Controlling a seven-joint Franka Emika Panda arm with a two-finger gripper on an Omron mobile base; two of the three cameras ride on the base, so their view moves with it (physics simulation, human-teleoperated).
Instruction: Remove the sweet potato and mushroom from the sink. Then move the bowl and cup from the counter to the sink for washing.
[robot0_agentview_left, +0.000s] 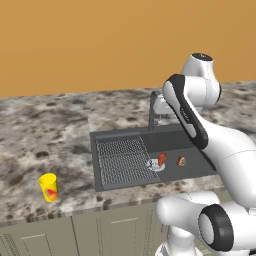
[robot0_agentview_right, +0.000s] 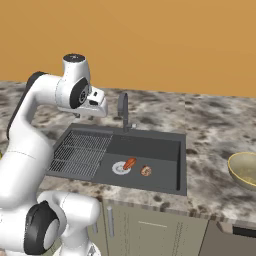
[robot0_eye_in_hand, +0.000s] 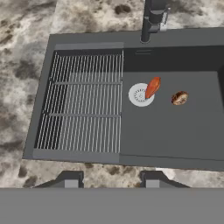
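The dark grey sink lies below my gripper, which hangs high over its front edge, open with nothing between the fingers. An orange-red sweet potato rests in the basin, half across the round silver drain. Just right of it lies the small brown mushroom. From the right base view the gripper hovers above the back left of the sink. The yellow cup stands on the counter left of the sink. The tan-gold bowl sits on the counter to the right.
A ribbed drainer grid fills the sink's left half. The grey faucet rises at the sink's back edge. Speckled stone counter surrounds the sink, with an orange wall behind and cabinet fronts below.
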